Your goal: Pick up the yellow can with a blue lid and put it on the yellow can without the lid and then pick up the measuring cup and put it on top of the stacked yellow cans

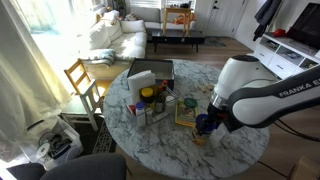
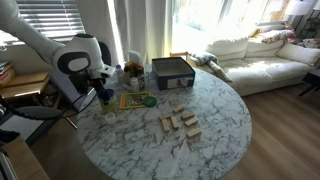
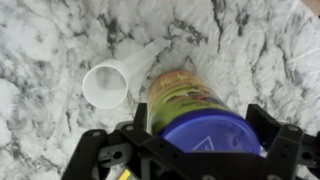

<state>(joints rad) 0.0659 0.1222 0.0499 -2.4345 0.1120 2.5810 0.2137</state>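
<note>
A sunlit living room with a white sofa. In an exterior view I see the round marble table, with my gripper low over it. In an exterior view from across the room, the arm reaches over the table's edge. In the wrist view the jaws are spread wide and released, either side of the yellow can with a blue lid. A white measuring cup lies just beside it on the marble.

Blue-lidded can partly behind gripper
</note>
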